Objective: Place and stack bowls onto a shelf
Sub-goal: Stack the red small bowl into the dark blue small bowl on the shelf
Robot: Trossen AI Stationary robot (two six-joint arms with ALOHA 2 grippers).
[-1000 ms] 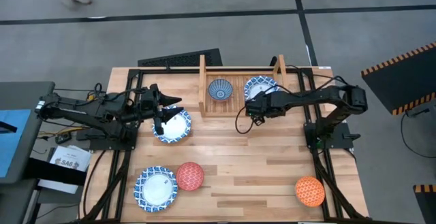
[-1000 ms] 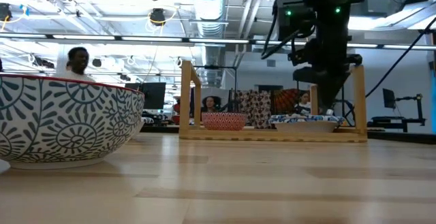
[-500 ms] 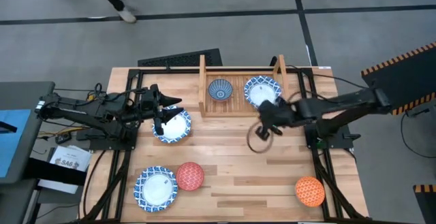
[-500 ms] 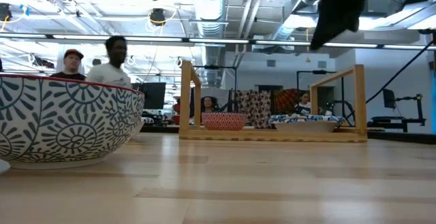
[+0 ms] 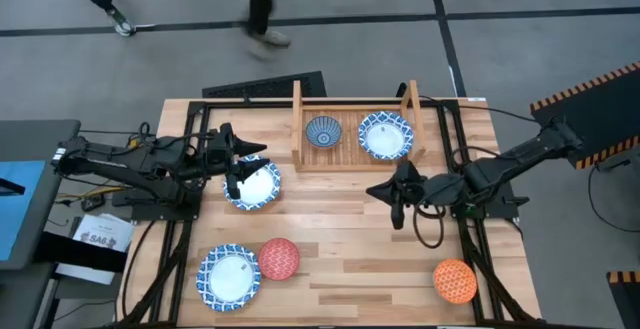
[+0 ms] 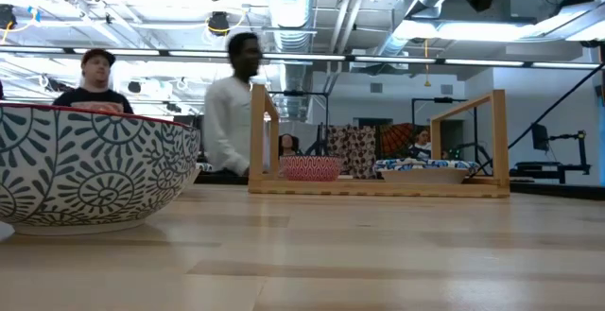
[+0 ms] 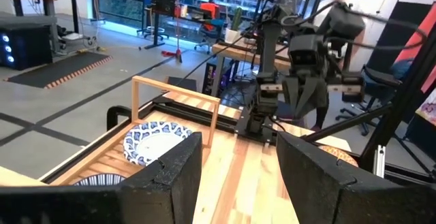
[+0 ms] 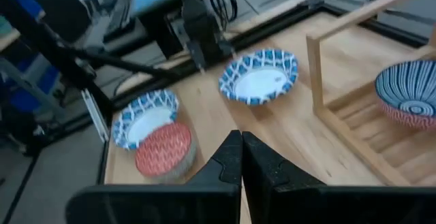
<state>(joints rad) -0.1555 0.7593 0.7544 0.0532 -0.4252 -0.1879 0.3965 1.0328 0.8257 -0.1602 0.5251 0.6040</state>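
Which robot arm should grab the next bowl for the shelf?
Probably the left. The left gripper hangs part open high over a white bowl near the shelf. The right gripper is shut over bare table, away from any bowl.

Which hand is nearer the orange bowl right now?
Right. The right hand hangs over mid-table, up and left of the orange bowl; the left hand is far across, over a white bowl.

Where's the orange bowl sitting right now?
From above, the orange bowl sits alone at the table's near right corner, below the right tool.
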